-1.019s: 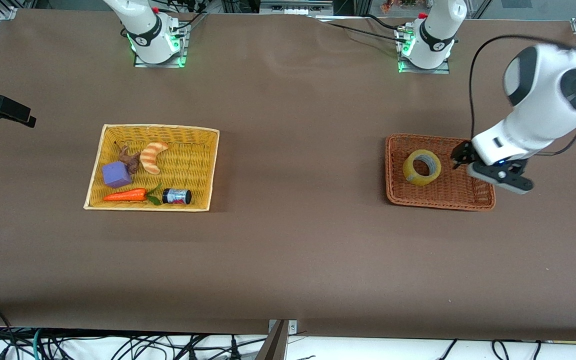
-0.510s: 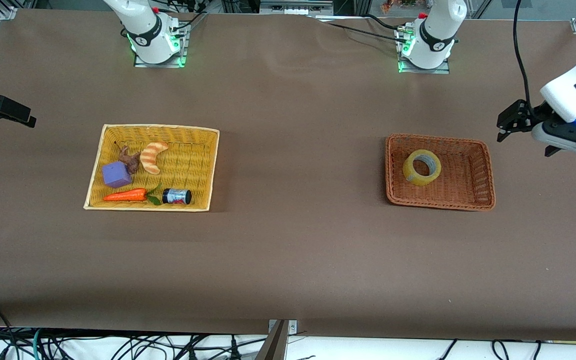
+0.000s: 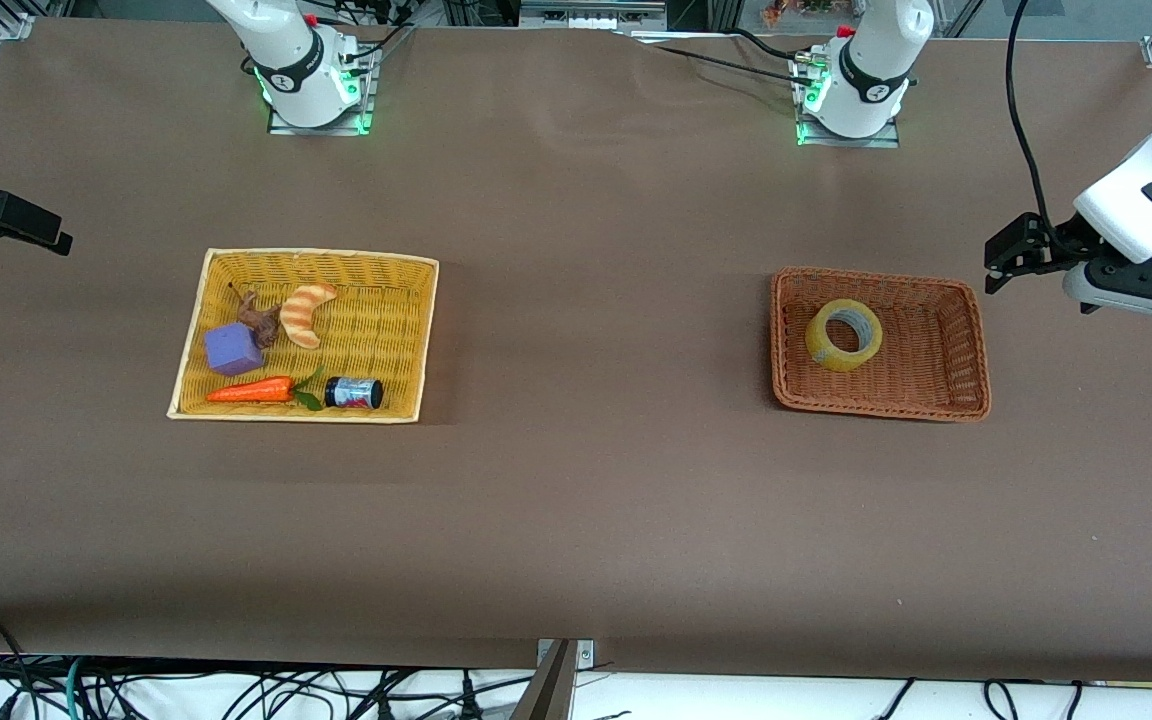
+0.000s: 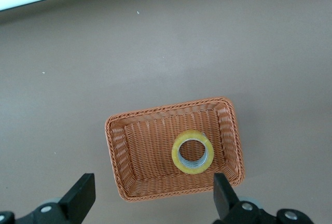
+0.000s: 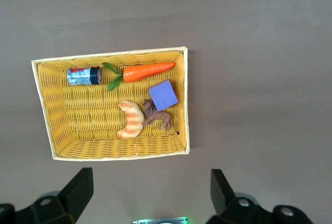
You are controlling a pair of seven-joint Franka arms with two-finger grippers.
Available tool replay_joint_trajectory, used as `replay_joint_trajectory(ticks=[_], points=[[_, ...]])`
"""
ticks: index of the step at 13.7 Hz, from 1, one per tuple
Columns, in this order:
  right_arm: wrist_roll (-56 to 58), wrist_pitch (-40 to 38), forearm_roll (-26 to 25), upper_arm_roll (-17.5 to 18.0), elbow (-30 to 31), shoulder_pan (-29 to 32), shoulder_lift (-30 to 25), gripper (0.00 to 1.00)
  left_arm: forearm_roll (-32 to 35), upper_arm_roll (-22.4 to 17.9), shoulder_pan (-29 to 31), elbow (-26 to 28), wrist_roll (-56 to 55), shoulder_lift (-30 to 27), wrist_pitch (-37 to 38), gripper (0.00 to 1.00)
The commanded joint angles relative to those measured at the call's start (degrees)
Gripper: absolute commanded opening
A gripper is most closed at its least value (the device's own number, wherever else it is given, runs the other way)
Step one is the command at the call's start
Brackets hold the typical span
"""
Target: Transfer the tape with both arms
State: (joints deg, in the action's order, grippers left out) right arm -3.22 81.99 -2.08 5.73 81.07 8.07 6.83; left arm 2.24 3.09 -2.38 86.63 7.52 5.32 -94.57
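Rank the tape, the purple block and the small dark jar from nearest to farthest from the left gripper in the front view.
From the left gripper:
1. Tape, in the brown basket.
2. Small dark jar, in the yellow basket.
3. Purple block, same basket, toward the right arm's end.

2 white arms (image 3: 1136,195), black joint rings, green-lit bases (image 3: 316,110).

Tape (image 3: 844,335): glossy translucent plastic. Brown basket (image 3: 956,345), yellow basket (image 3: 386,330): woven wicker. Table (image 3: 596,300): matt cloth.

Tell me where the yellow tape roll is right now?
The tape lies flat in the brown basket toward the left arm's end of the table, alone in it. No hand touches it; the front view shows the left hand up beside the basket.
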Motion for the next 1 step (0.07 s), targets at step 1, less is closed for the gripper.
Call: replay_joint_trajectory(ticks=[1], points=[[0.3, -0.7, 0.8, 0.2, -1.7, 0.1, 0.6, 1.0, 0.6, 0.1, -0.3, -2.3, -0.9, 0.9, 1.4, 1.0]])
